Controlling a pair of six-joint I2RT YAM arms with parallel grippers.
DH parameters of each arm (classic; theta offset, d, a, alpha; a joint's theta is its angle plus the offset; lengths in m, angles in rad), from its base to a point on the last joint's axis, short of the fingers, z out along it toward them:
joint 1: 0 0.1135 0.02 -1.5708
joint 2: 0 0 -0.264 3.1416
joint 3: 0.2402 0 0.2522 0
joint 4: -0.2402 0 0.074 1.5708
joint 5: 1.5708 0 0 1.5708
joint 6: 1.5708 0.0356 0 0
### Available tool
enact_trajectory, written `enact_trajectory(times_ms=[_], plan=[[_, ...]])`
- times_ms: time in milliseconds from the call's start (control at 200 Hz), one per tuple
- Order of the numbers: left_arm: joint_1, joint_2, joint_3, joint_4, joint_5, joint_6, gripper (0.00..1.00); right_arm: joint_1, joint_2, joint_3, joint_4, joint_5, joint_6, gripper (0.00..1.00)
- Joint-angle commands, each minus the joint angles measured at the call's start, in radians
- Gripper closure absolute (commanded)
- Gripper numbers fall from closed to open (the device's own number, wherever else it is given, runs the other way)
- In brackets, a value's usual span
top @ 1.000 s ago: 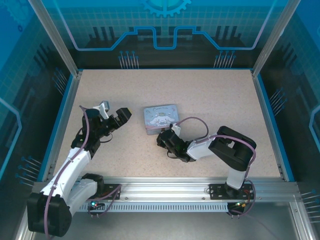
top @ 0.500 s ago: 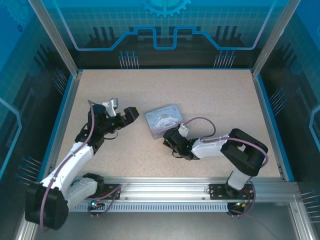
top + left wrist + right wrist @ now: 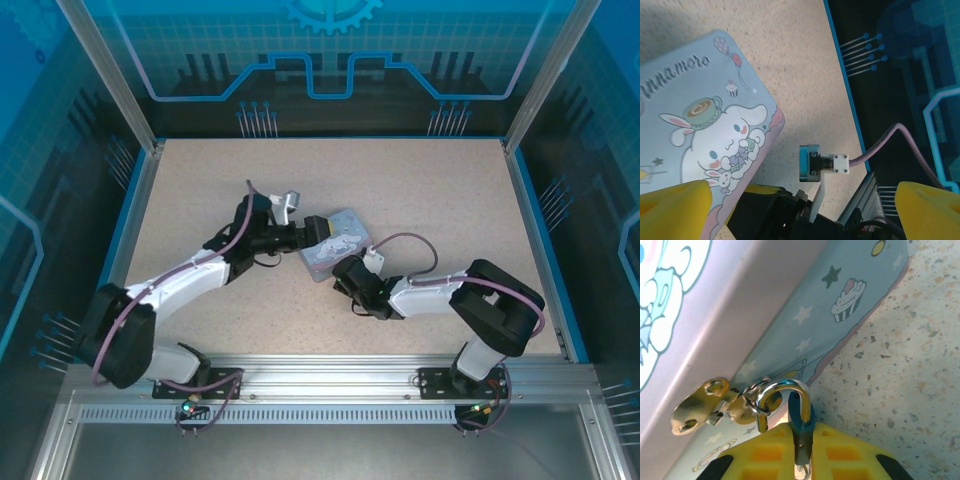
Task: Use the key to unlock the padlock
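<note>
The padlock (image 3: 801, 432) hangs at the near side of the tin (image 3: 765, 305). Its silver shackle (image 3: 785, 392) is open and passes through a ring on the tin's gold hasp (image 3: 702, 407). The right gripper (image 3: 800, 452) has its yellow fingers (image 3: 760, 452) drawn narrow, pinching the padlock's body between them. From above, the right gripper (image 3: 347, 277) sits just at the tin's near edge; the padlock itself is too small to make out there.

The tin (image 3: 337, 240) lies flat near the middle of the table (image 3: 430, 190), turned at an angle. It is pale blue with a cartoon rabbit, a teacup and a cupcake printed on the lid. The lid is on, so nothing of the inside shows.

The left gripper (image 3: 318, 228) is at the tin's left end with its jaws spread wide and nothing held. In its own camera one yellow finger (image 3: 675, 210) overlaps the tin (image 3: 700, 125) at a corner; I cannot tell whether they touch. The other finger is well off to the side.

The table is speckled beige with a blue rim. An aluminium rail (image 3: 330, 375) runs along its near edge. Dark walls (image 3: 330, 60) with a glowing blue circuit pattern close it in.
</note>
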Motion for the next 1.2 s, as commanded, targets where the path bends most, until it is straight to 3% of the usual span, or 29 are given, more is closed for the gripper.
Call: enact_trajectory(times_ms=[0, 445, 745, 890, 1196], plan=[[-0.027, 0.062, 0.03, 0.059, 0.034, -0.013, 0.05, -0.019, -0.012, -0.039, 0.006, 0.013, -0.05, 0.88], [-0.035, 0.16, -0.047, 0.067, 0.012, -0.009, 0.06, -0.096, -0.076, -0.064, 0.07, -0.077, -0.183, 0.88], [-0.035, 0.203, -0.086, 0.077, -0.014, -0.015, 0.06, -0.145, -0.084, 0.028, -0.139, -0.095, -0.277, 0.88], [-0.035, 0.215, -0.083, 0.07, -0.028, -0.019, 0.06, -0.182, -0.086, 0.021, -0.157, -0.121, -0.297, 0.87], [-0.033, 0.231, -0.067, 0.063, -0.034, -0.023, 0.06, -0.215, -0.12, -0.017, -0.08, -0.23, -0.507, 0.77]])
